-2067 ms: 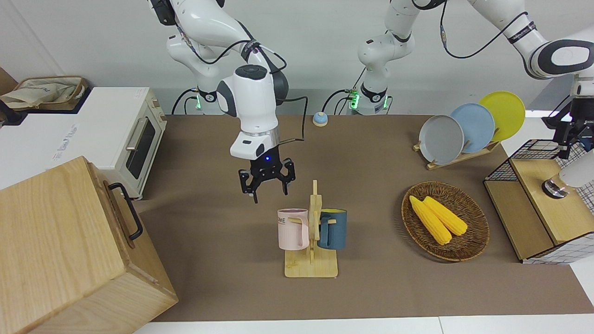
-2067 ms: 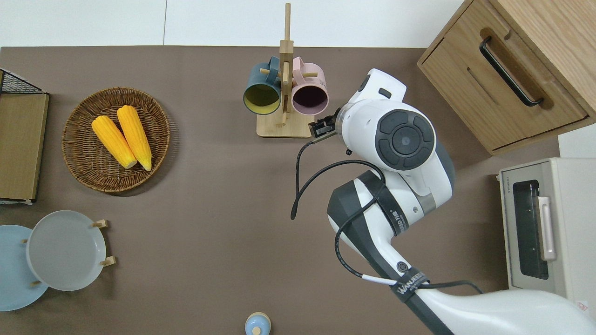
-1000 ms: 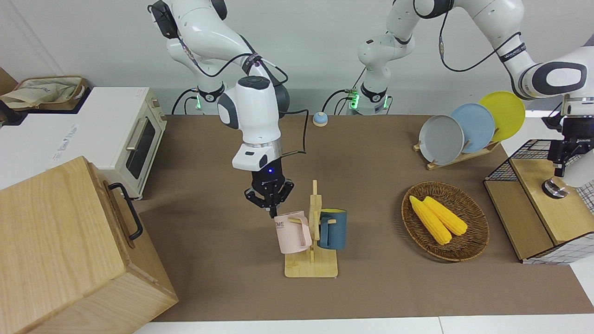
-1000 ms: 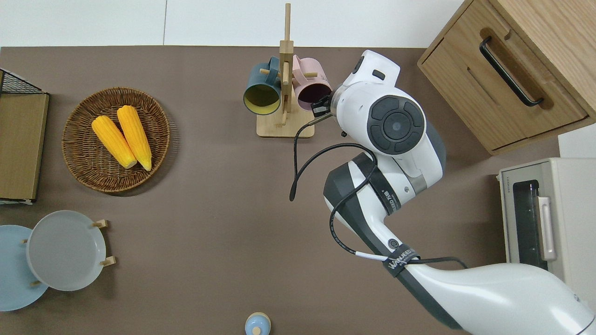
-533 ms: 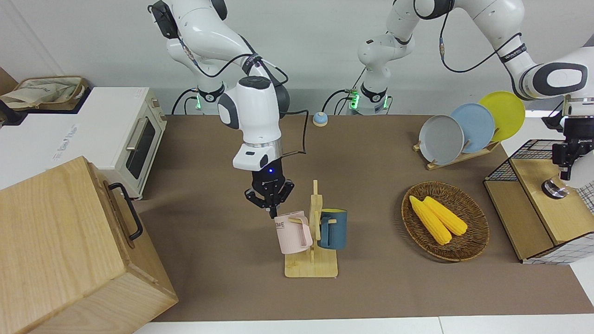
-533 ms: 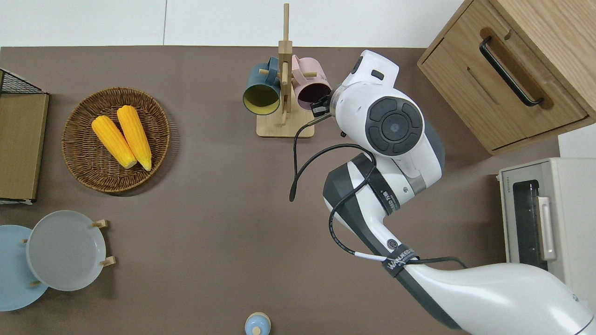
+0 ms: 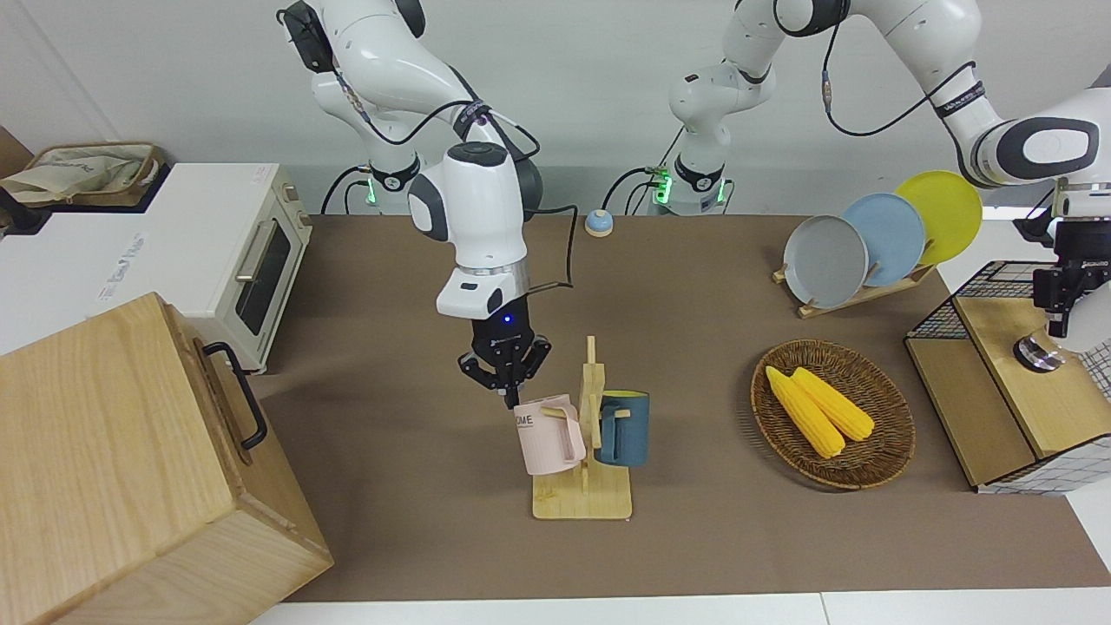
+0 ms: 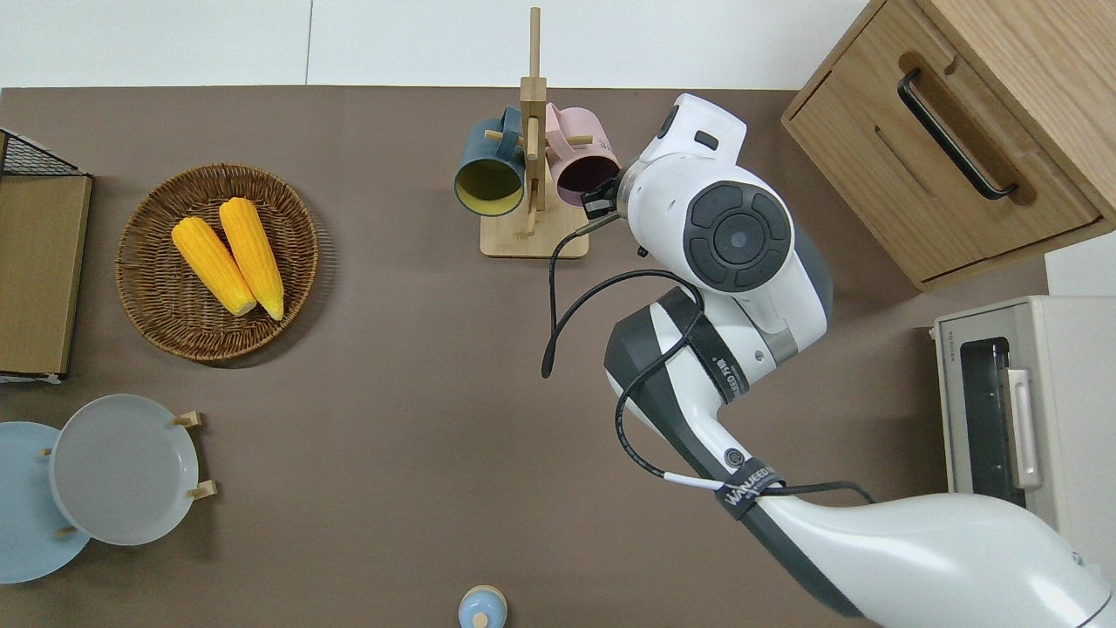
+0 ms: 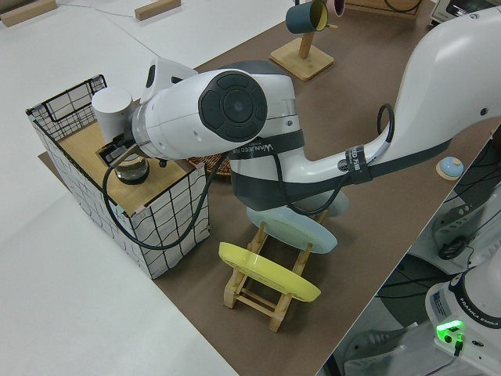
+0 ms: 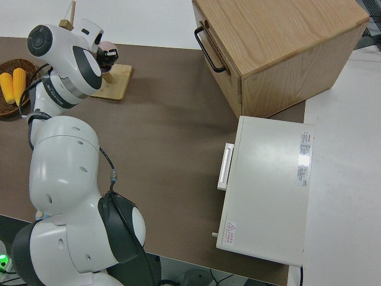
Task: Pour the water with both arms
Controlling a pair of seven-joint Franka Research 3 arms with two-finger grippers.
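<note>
Pink mug (image 7: 548, 436) lettered "OME", rim pinched by right gripper (image 7: 506, 392), left gripper (image 7: 1061, 299) partly open, arm cable tagged "WANJEED".

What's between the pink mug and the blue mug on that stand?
The wooden mug stand's upright post stands between the pink mug and the blue mug, each hung on a peg; the overhead view shows this.

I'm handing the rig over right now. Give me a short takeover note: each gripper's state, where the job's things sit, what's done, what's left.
Right gripper: shut on the rim of the pink mug, which hangs tilted on the wooden mug rack.
Left gripper: at the white container on the wire-basket shelf; whether it grips, cannot tell.
Blue mug hangs on the rack, untouched.
Done: the mug is gripped.
Left: lift the mug off its peg, set it down, bring the container, pour.
</note>
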